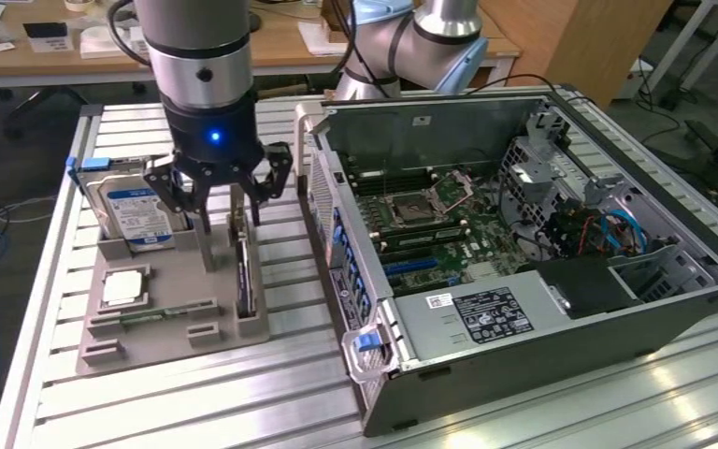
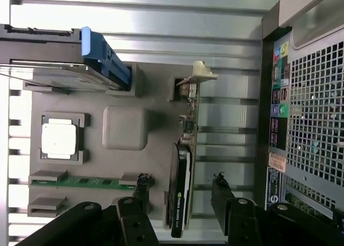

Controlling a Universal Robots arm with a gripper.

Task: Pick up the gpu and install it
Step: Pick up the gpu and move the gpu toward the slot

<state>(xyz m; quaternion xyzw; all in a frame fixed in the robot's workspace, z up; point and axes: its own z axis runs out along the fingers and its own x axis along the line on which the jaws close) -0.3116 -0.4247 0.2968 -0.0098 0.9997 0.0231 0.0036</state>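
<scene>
The gpu (image 1: pixel 244 279) is a thin dark card standing on its edge in a slot of the grey holder tray (image 1: pixel 179 271), at the tray's side nearest the computer case. In the wrist view the gpu (image 2: pixel 181 173) shows its black cooler and a pale metal bracket at the far end. My gripper (image 1: pixel 231 221) hangs just above the card, open, with one finger on each side of it. From the wrist, the gripper (image 2: pixel 180 181) straddles the card's cooler end, and its black fingertips (image 2: pixel 141 188) are apart from the card.
On the same tray stand a silver hard drive (image 1: pixel 135 213) with a blue clip, a square processor chip (image 1: pixel 124 287) and a green memory stick (image 2: pixel 80 180). The open computer case (image 1: pixel 658 309) lies at the exterior view's right, motherboard (image 1: pixel 428 220) exposed. Another arm's base (image 1: pixel 409 47) stands behind it.
</scene>
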